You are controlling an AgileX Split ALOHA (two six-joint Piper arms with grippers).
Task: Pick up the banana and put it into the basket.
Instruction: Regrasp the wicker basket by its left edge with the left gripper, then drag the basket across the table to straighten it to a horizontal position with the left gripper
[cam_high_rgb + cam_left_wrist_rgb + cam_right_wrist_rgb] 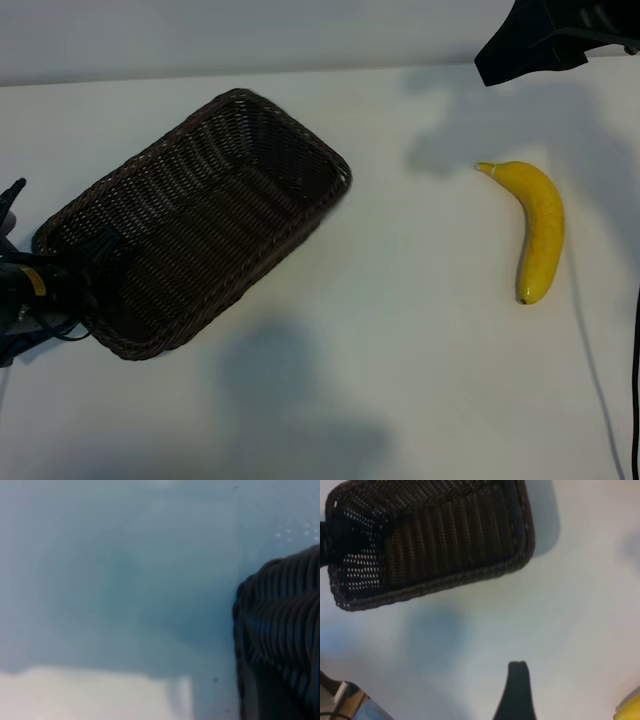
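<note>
The yellow banana (540,225) lies on the white table at the right, its stem pointing to the far side; a sliver of it shows in the right wrist view (629,711). The dark brown wicker basket (300,150) sits slanted at the left and has nothing in it. It also appears in the right wrist view (520,540), and one corner of it in the left wrist view (280,630). My left gripper (70,280) is at the basket's left short end, against the rim. My right gripper (530,45) hangs open at the far right, above and behind the banana. One of its fingers (517,687) shows over bare table.
The white table (400,330) stretches between the basket and the banana. A dark cable (633,370) runs down the right edge. The table's far edge meets a pale wall (250,35).
</note>
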